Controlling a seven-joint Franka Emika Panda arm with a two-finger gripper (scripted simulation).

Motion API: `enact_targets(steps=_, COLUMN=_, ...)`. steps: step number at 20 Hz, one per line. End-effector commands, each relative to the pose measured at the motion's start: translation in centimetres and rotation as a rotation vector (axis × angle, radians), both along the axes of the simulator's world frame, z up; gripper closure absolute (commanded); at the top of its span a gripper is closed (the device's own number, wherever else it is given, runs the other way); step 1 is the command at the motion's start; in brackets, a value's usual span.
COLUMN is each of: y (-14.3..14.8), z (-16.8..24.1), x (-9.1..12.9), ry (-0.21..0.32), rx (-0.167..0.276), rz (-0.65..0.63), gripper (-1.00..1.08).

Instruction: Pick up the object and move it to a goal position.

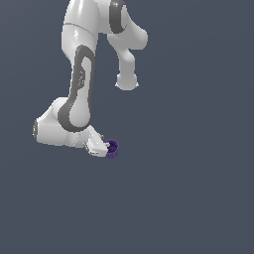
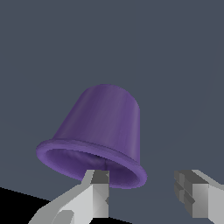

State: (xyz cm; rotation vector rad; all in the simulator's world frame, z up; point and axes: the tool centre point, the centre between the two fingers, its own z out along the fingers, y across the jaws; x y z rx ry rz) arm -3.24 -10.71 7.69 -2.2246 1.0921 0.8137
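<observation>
The object is a small dark purple cup [image 1: 112,149], just at the exterior view's right of my gripper [image 1: 104,147]. In the wrist view the cup [image 2: 105,127] fills the middle, tipped so its flared rim and hollow inside face the camera. My gripper [image 2: 142,194] is open, its fingers set wide apart. One finger [image 2: 98,192] overlaps the cup's rim; I cannot tell whether it touches. The other finger [image 2: 194,197] stands clear of the cup with a gap between them. No goal marker shows.
A plain dark grey surface [image 1: 188,198] lies all around. The white arm [image 1: 79,89] bends over the scene from the upper part of the exterior view, and its wrist body [image 1: 54,130] hangs low at the exterior view's left of the cup.
</observation>
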Motion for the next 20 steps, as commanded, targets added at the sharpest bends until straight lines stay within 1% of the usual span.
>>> enact_targets(steps=1, y=0.47, z=-0.44, x=-0.22, ry=0.001, rx=0.000, rz=-0.001, gripper=-0.20)
enact_targets(steps=4, y=0.64, z=-0.62, x=-0.31, ry=0.001, rx=0.001, rz=-0.001, gripper=-0.20)
enact_targets(steps=5, y=0.64, z=-0.62, x=-0.31, ry=0.001, rx=0.001, rz=-0.001, gripper=1.08)
enact_targets(steps=16, y=0.65, z=-0.56, x=-0.29, ry=0.000, rx=0.001, rz=-0.001, gripper=1.08)
enact_targets(steps=20, y=1.20, z=0.01, x=-0.26, ry=0.000, rx=0.001, rz=-0.001, gripper=1.08)
